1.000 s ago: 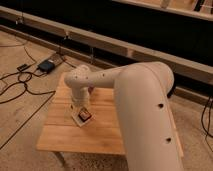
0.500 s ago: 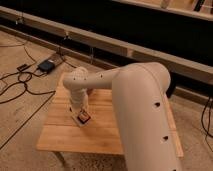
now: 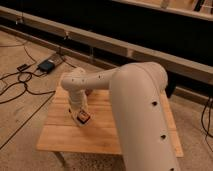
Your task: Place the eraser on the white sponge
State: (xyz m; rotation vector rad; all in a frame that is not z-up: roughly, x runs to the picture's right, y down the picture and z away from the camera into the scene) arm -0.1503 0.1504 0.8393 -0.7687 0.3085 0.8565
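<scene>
The eraser (image 3: 84, 118), a small dark block with a reddish-orange edge, lies near the middle-left of the wooden table (image 3: 125, 132). A sliver of off-white under it on its left side looks like the white sponge (image 3: 78, 120), so the eraser appears to rest on top of it. My gripper (image 3: 80, 112) points straight down from the white wrist, directly over and just left of the eraser, and hides part of the sponge. I cannot make out whether it touches the eraser.
My thick white arm (image 3: 140, 110) covers the right half of the table. On the floor to the left lie black cables (image 3: 20, 82) and a dark power box (image 3: 47, 65). A long dark wall with a metal rail (image 3: 125, 50) runs behind the table.
The gripper has stayed over the eraser and sponge, with only a slight shift of the wrist. The eraser sits in the same spot on the table.
</scene>
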